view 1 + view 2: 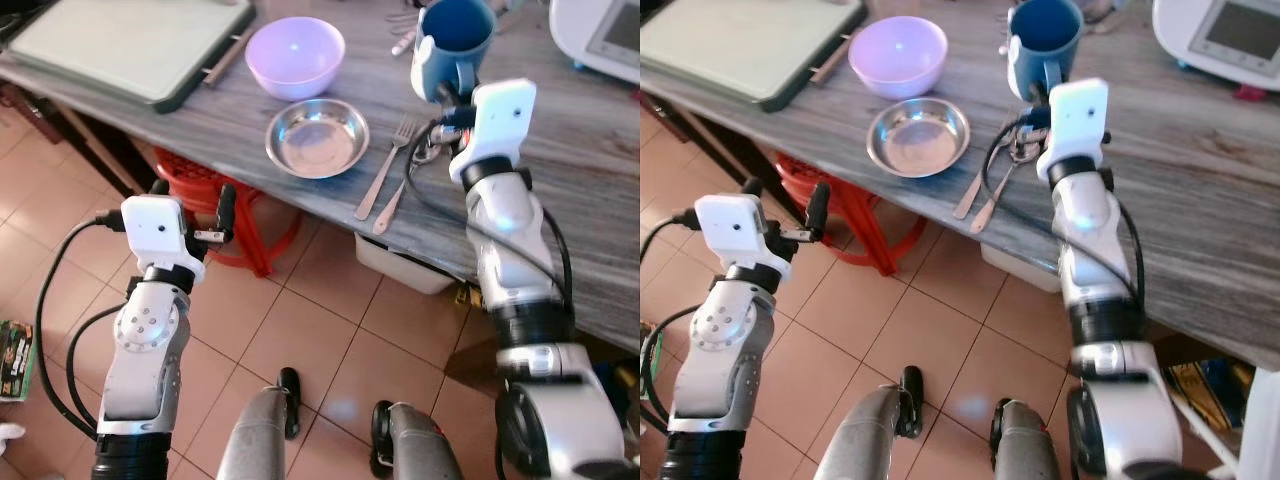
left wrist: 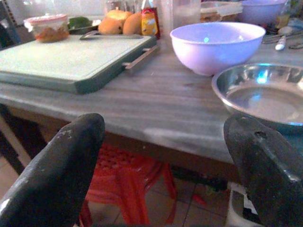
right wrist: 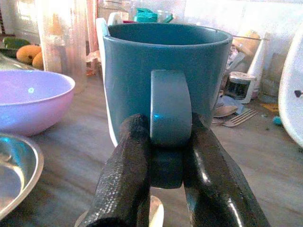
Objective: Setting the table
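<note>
My right claw (image 3: 163, 156) is clamped on the handle of the blue mug (image 1: 455, 40), which hangs in the air above the counter (image 1: 600, 150) beyond the fork (image 1: 385, 170). That narrow hold could let the mug swing and knock the steel plate (image 1: 317, 138). My left claw (image 1: 195, 210) hangs open just in front of the counter edge.

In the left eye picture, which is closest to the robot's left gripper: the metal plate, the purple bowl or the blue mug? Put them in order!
From the left gripper, just in front of the table edge:
1. Metal plate, at the table's front edge.
2. Purple bowl, just behind the plate.
3. Blue mug, far over on the right, its handle clamped in the right gripper.
</note>
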Controlling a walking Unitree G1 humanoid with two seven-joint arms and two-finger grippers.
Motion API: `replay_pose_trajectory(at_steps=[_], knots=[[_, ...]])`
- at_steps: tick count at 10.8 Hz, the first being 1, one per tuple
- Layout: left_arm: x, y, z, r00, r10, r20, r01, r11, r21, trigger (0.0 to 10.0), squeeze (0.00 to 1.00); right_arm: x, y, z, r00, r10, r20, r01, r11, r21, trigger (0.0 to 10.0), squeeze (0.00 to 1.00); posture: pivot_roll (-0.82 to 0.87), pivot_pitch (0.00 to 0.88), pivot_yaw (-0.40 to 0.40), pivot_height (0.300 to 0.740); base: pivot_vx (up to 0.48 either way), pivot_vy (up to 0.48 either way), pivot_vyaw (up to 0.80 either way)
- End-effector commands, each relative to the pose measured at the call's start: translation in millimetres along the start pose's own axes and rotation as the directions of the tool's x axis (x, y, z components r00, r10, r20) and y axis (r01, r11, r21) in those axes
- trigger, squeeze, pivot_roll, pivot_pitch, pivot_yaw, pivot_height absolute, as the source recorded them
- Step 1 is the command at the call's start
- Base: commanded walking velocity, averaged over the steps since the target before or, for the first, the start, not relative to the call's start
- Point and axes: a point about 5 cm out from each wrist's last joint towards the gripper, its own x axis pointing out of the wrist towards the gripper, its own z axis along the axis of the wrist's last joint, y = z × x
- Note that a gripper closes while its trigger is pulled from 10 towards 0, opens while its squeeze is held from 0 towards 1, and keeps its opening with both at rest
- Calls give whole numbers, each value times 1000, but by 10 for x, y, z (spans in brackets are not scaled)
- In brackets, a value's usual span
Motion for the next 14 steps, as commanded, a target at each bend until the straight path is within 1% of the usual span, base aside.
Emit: replay_pose_trajectory(at_steps=[1, 3, 6, 8, 9, 11, 14], knots=[[-45, 58, -11, 1000, 19, -18, -19, 1000, 13, 10000, 0, 40, 24, 57, 999, 30, 40, -30, 999, 12, 10000, 0, 27, 332, 73, 740, 0, 0, 0], [-75, 71, 3, 999, 26, -28, -25, 1000, 19, 10000, 0, 132, 122, 117, 987, 132, 87, -135, 990, 29, 10000, 0, 35, 344, 69, 740, 0, 0, 0], [-111, 81, 21, 999, 31, -36, -30, 999, 20, 10000, 0, 195, 210, 118, 970, 219, 103, -225, 973, 58, 10000, 0, 49, 359, 66, 740, 0, 0, 0], [-138, 92, 35, 999, 25, -46, -25, 1000, 14, 10000, 0, 228, 224, 77, 968, 233, 96, -241, 967, 78, 10000, 0, 65, 367, 71, 740, 0, 0, 0], [-151, 72, 36, 999, 9, -50, -9, 1000, 13, 10000, 0, 243, 238, 60, 968, 236, 90, -243, 966, 88, 10000, 0, 63, 369, 76, 740, 0, 0, 0], [-127, 58, 47, 999, 3, -51, -3, 1000, 12, 10000, 0, 270, 256, 41, 967, 238, 87, -246, 965, 95, 10000, 0, 63, 371, 78, 740, 0, 0, 0], [-136, 68, 59, 999, 3, -53, -2, 1000, 14, 10000, 0, 282, 283, 10, 965, 247, 85, -255, 962, 100, 10000, 0, 71, 375, 79, 740, 0, 0, 0]])
